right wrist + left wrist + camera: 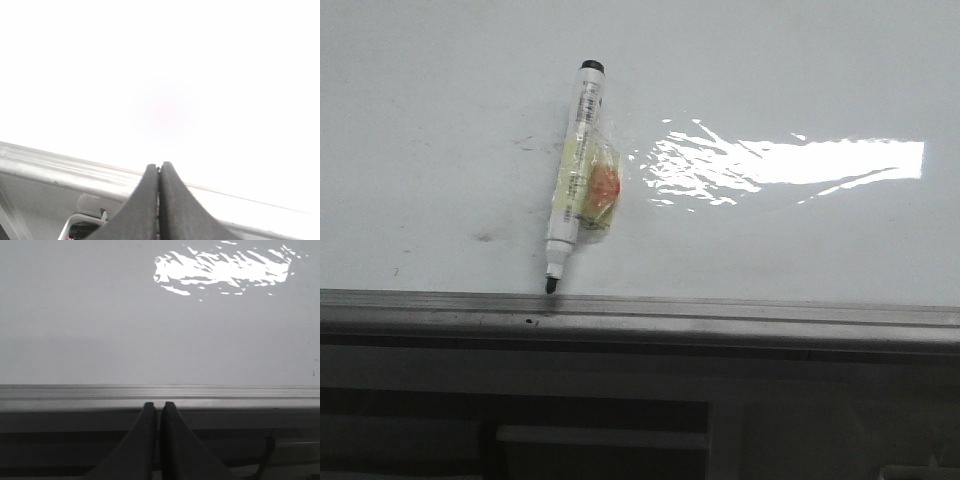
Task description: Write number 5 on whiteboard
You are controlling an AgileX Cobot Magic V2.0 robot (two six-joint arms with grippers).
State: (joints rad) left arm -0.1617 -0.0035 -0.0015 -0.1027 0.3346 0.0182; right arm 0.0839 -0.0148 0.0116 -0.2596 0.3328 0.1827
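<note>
The whiteboard (440, 120) lies flat, glossy white with faint grey smudges and a bright glare patch; its grey metal frame edge (720, 315) runs along the near side. A white marker (573, 175) with a black cap end and a bare black tip lies on the board, tip resting at the frame, with yellowish tape and an orange patch on its barrel. No number 5 shows on the board. My left gripper (159, 405) is shut and empty, over the frame edge (75, 395). My right gripper (160, 165) is shut and empty near the frame edge (60, 167). Neither gripper shows in the front view.
Below the frame in the front view is a dark understructure with a pale bar (600, 437). The right wrist view is washed out white above the frame; a grey bracket (90, 205) sits under the frame.
</note>
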